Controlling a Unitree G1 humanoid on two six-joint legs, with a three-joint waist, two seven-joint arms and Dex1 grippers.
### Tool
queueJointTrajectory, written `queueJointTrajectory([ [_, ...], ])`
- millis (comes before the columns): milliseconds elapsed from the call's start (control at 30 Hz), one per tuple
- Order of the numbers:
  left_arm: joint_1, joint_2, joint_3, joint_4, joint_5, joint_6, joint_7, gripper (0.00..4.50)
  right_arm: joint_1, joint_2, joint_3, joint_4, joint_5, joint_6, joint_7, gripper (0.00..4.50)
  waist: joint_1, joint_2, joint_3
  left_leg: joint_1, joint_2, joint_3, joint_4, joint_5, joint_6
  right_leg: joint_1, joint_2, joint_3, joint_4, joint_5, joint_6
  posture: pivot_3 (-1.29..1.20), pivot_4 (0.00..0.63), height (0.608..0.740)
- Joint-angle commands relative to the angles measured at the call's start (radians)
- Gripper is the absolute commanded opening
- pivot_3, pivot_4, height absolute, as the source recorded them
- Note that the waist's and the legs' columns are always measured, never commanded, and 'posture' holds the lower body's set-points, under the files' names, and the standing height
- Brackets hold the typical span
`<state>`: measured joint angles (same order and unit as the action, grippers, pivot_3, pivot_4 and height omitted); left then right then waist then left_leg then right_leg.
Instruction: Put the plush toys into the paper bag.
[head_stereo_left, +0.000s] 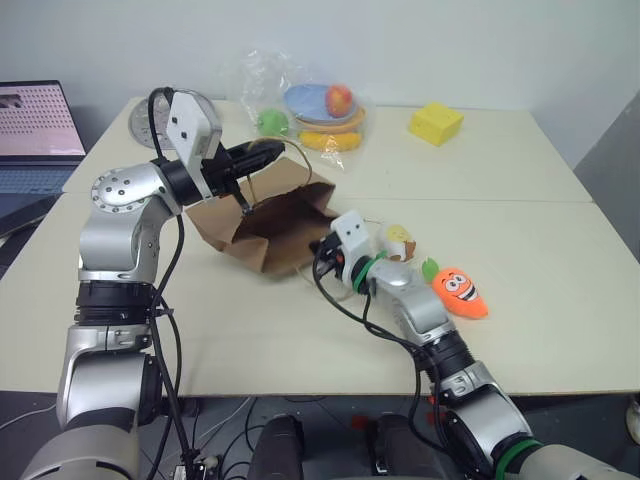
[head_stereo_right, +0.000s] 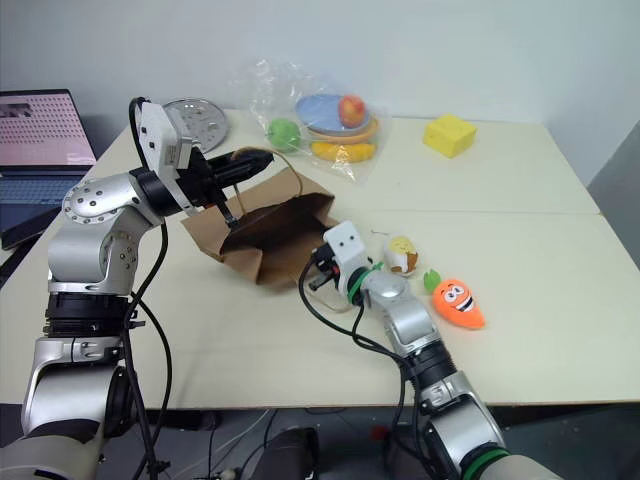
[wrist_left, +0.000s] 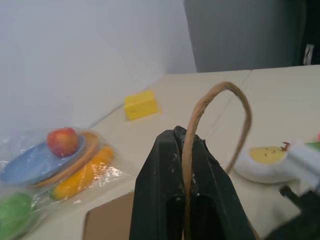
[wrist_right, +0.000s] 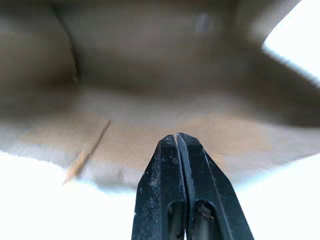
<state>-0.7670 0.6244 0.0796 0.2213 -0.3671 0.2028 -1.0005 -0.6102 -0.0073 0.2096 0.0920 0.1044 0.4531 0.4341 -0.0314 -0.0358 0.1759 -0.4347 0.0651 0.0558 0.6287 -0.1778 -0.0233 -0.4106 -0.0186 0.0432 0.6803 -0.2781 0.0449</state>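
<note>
The brown paper bag (head_stereo_left: 270, 225) lies on its side on the table, its mouth facing my right arm. My left gripper (wrist_left: 182, 137) is shut on the bag's thin cord handle (wrist_left: 220, 95) and holds it up above the bag. At the bag's mouth, my right gripper (wrist_right: 176, 137) is shut with nothing between its fingers, and the brown inside of the bag lies just ahead of it. The two plush toys lie on the table to the right of that arm: the white-and-yellow one (head_stereo_left: 400, 241) nearer the bag, the orange carrot (head_stereo_left: 460, 292) further right.
Plastic-wrapped fruit on plates (head_stereo_left: 325, 105) sits behind the bag, with a yellow block (head_stereo_left: 436, 122) to its right. A round metal disc (head_stereo_left: 150, 120) and a laptop (head_stereo_left: 35, 140) are at the far left. The table's seam runs under the bag.
</note>
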Motion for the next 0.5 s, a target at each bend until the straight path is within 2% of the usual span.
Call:
queueJointTrajectory([
  [33,-0.003,0.0,0.005,-0.043,-0.005,-0.015,-0.007,0.0,0.022,-0.028,-0.068,-0.229,0.077,0.111,-0.002,0.97,0.0,0.0,0.0,0.0,0.0,0.0,0.0,0.0,0.0,0.0,0.0,0.0,0.0,0.0,0.0,0.0,0.15,0.74],
  [200,0.001,-0.007,-0.002,-0.048,-0.001,-0.013,-0.009,0.0,0.082,-0.094,-0.174,-0.476,0.139,0.262,-0.051,2.85,0.001,0.0,0.0,0.0,0.0,-0.001,-0.001,0.0,0.0,0.0,0.001,0.0,0.0,0.0,0.0,0.0,0.15,0.74],
  [233,0.002,-0.008,-0.003,-0.05,-0.001,-0.012,-0.011,0.0,0.097,-0.109,-0.197,-0.514,0.136,0.282,-0.072,3.12,0.002,0.0,0.0,0.0,0.0,0.0,-0.001,0.0,0.0,0.0,0.0,0.0,0.0,0.0,0.0,0.0,0.15,0.74],
  [367,-0.005,-0.011,-0.006,-0.052,-0.002,-0.004,-0.016,0.0,0.176,-0.165,-0.221,-0.509,0.071,0.346,-0.165,4.47,0.003,-0.001,0.0,0.0,-0.001,0.0,0.0,0.0,0.0,0.0,0.0,0.0,-0.001,0.0,0.0,0.0,0.15,0.74],
  [500,-0.015,-0.014,-0.016,-0.051,0.002,0.002,-0.02,0.0,0.233,-0.214,-0.173,-0.432,0.02,0.348,-0.186,4.47,0.002,-0.001,-0.001,0.0,-0.001,0.001,0.0,0.0,0.0,0.001,0.0,0.001,-0.001,0.0,0.0,0.0,0.15,0.74],
])
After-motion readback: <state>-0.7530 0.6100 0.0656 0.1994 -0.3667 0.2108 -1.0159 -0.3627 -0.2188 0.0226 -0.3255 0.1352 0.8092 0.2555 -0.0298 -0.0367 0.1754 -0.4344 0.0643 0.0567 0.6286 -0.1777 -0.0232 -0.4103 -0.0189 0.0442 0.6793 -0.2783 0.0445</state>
